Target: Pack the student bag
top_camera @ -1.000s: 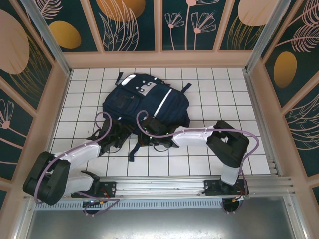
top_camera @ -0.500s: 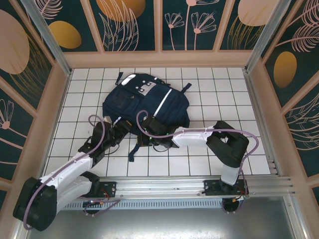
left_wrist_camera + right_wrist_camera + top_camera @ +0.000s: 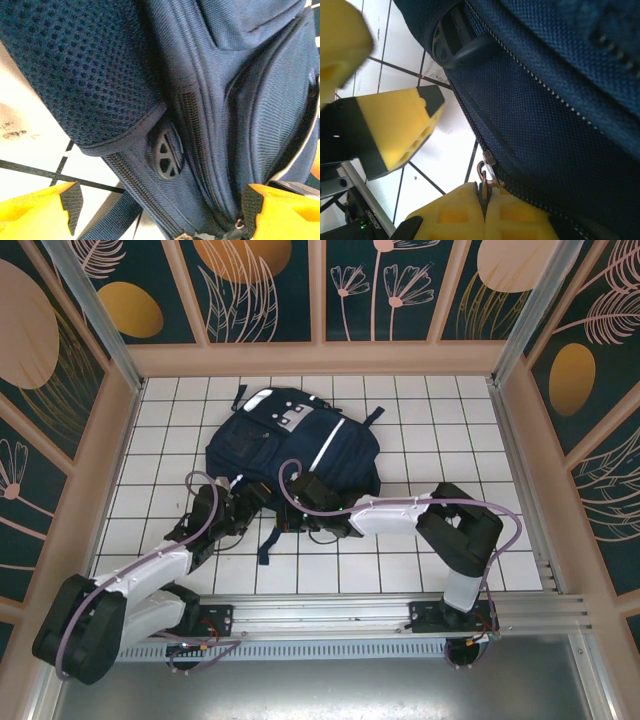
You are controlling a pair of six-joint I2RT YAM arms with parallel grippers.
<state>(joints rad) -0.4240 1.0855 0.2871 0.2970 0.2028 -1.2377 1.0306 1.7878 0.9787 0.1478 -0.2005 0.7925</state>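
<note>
The student bag (image 3: 290, 440) is a big navy backpack lying flat on the white tiled table, its zipped edge toward the arms. My left gripper (image 3: 237, 505) stands open at the bag's near left corner. In the left wrist view its yellow fingers (image 3: 40, 215) straddle the bag (image 3: 225, 75) below a round rubber port (image 3: 167, 157), touching nothing. My right gripper (image 3: 305, 498) is shut on the metal zipper pull (image 3: 485, 175) at the bag's near edge (image 3: 560, 100). Both fingers of the left gripper (image 3: 395, 130) show just beside it.
A loose dark strap (image 3: 265, 545) trails from the bag toward the arm bases. Peach-framed walls (image 3: 110, 440) close in the table on three sides. White tiles lie bare to the right of the bag (image 3: 450, 430) and at its left (image 3: 160, 430).
The left arm has shifted and brought its gripper back against the bag's near left corner, jaws spread wider. The right gripper has stayed shut on the zipper pull.
</note>
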